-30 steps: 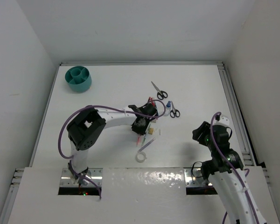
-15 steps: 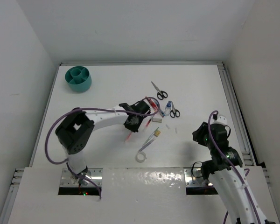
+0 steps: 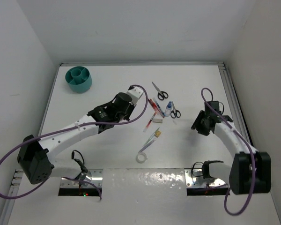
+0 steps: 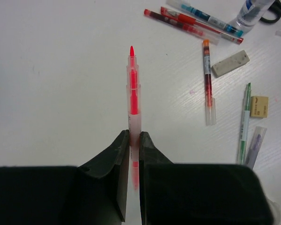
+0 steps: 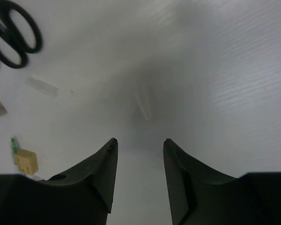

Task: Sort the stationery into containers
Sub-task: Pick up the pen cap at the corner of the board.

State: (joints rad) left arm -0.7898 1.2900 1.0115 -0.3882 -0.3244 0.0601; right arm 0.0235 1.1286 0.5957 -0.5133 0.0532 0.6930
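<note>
Left gripper (image 4: pixel 134 137) pinches red pen (image 4: pixel 132 89) near its back end. Teal cup (image 3: pixel 78 79) far left, well apart. Carry pen level, tip upright over compartment, then release. Right gripper (image 5: pixel 139 146) half-parted, empty.

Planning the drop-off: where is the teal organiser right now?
In the top view, the teal organiser stands in the table's far left corner.

The right gripper (image 5: pixel 140 143) hangs over the white worktop (image 5: pixel 225 70), jaws apart with nothing between them. A blurred clear sliver (image 5: pixel 144 104) lies just ahead. Black scissors (image 5: pixel 14 35) show upper left, a tan eraser (image 5: pixel 26 161) lower left.
</note>
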